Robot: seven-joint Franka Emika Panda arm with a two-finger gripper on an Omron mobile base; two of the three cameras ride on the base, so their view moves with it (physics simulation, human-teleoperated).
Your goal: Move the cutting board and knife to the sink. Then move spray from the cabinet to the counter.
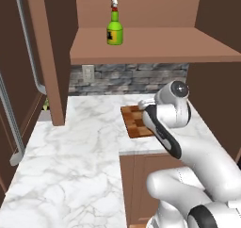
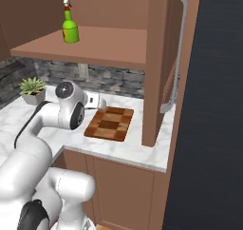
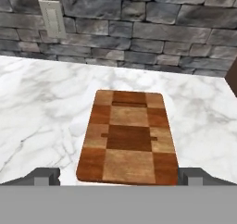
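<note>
White arm bent low, fingers [image 3: 46,176] spread over cutting board [image 3: 128,137]

The near right part of the cutting board [image 1: 134,123] is covered by the arm in the left base view. The label on the spray bottle [image 1: 114,30] is too small to be read. The potted plant [image 1: 45,105] is mostly hidden behind the cabinet door in the left base view.

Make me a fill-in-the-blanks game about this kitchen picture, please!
1. The checkered wooden cutting board lies flat on the white marble ____.
2. The small bright green spray bottle stands on the brown cabinet's ____.
3. The gripper's jaws are ____.

Missing words: counter; shelf; open
</note>
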